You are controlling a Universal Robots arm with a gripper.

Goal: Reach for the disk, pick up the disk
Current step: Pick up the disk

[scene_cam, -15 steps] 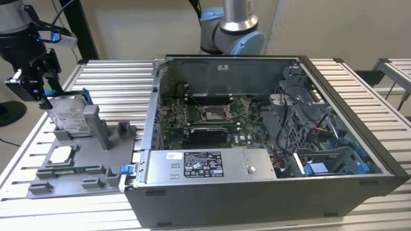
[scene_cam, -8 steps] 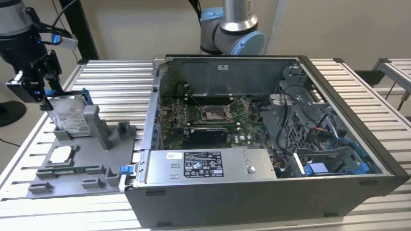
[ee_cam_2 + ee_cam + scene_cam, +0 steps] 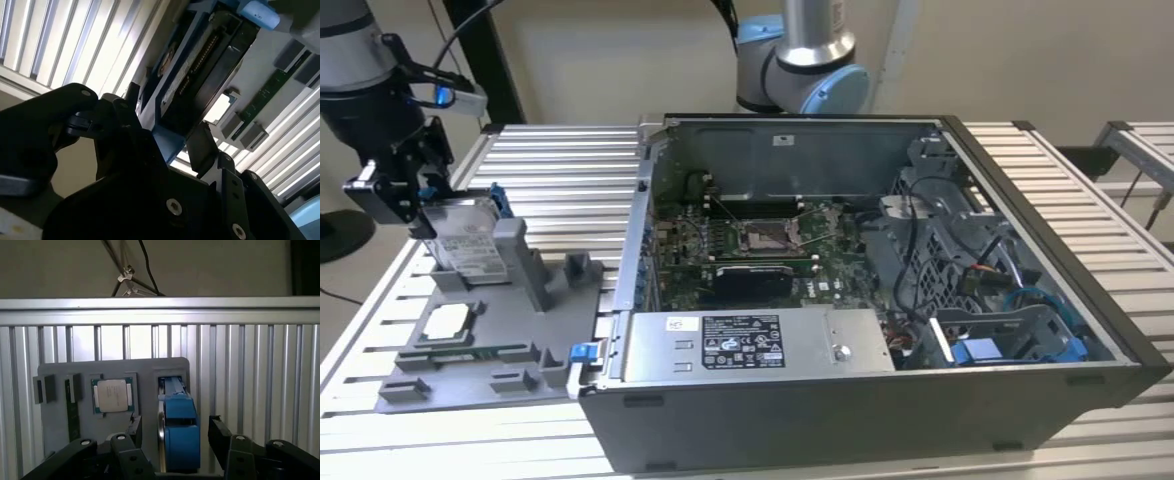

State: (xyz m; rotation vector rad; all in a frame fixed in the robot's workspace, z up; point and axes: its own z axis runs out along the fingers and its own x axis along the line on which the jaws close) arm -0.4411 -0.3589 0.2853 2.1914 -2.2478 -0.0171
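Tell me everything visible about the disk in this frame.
The disk is a flat silver-grey metal drive with a white label on its face and a blue plastic bracket round its edges. It stands on edge, slightly tilted, in a slot of the grey tray at the exterior view's left. The open gripper straddles it; in the first wrist view a gap shows on each side, so nothing but the tray touches it.

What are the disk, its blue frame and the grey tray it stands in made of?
Disk: bare metal, it seems, silver-grey with a dull sheen.
Frame: likely plastic, an even matte blue with a moulded look.
Tray: probably plastic too, flat matte grey with moulded slots and posts.
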